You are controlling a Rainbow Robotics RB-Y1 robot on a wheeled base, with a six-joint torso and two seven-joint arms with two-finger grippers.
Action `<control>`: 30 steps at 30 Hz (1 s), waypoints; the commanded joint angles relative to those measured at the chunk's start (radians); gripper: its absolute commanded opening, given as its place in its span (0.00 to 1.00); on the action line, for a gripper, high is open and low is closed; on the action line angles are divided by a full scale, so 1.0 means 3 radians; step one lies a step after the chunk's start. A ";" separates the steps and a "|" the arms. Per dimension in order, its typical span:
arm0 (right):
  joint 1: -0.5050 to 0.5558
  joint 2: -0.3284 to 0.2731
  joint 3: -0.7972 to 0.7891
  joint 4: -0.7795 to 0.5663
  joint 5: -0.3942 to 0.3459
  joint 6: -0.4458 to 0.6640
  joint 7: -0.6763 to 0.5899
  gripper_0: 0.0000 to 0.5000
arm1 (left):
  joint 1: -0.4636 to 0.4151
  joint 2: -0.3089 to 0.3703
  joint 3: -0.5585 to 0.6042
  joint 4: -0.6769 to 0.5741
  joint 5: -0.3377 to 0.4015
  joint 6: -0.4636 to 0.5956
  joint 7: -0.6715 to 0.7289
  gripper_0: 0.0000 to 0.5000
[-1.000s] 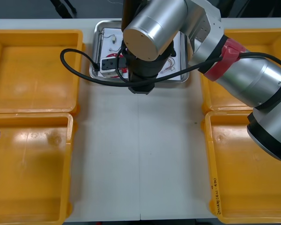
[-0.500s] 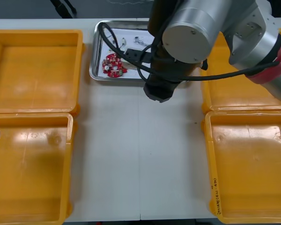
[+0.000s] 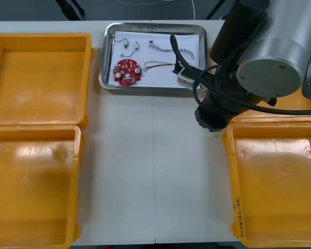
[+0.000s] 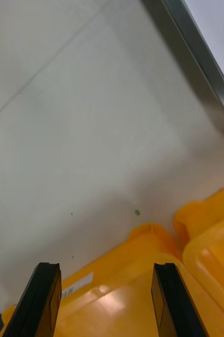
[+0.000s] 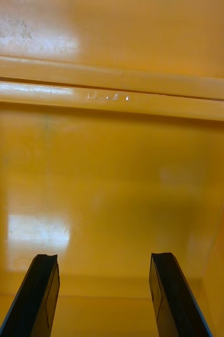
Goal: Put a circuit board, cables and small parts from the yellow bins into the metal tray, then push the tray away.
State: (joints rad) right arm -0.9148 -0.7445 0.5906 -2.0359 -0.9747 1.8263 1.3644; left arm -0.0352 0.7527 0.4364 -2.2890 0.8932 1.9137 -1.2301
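One round board [image 3: 127, 70], shiny tray [image 3: 145, 87] (right gripper [image 4: 105, 269] near).

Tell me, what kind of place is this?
Probably an electronics assembly bench: big yellow plastic bins flank a shiny metal tray holding a round red circuit board and thin cables. A silver robot arm reaches over it.

Light table [image 3: 155, 171], seam [image 3: 154, 207] down middle; dark floor [image 3: 31, 10] beyond far edge.

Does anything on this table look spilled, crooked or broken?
Nothing stands out. The metal tray sits square on the table, with the circuit board, cables and small metal parts all inside it. The right gripper hangs open by the right yellow bins; the left gripper is open over a left bin.
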 commanded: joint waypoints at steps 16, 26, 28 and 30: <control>0.1096 -0.0637 -0.0972 -0.0577 -0.0044 0.0253 -0.0575 1.00 | 0.0066 0.0150 0.0100 -0.0101 0.0024 0.0020 -0.0323 1.00; 0.1280 -0.0637 -0.1023 -0.0454 0.0181 0.0278 -0.0723 1.00 | 0.0066 0.0150 0.0100 -0.0101 0.0024 0.0020 -0.0323 1.00; 0.1321 -0.0643 -0.1059 -0.0424 0.0166 0.0278 -0.0749 1.00 | 0.0066 0.0150 0.0100 -0.0101 0.0024 0.0020 -0.0323 1.00; 0.1403 -0.0637 -0.1146 -0.0424 0.0166 0.0273 -0.0774 1.00 | 0.0066 0.0150 0.0100 -0.0101 0.0024 0.0020 -0.0323 1.00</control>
State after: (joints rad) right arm -0.5310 -0.9001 0.3113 -2.1633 -0.9275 1.9022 1.1867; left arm -0.0352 0.7528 0.4364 -2.2892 0.8932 1.9137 -1.2301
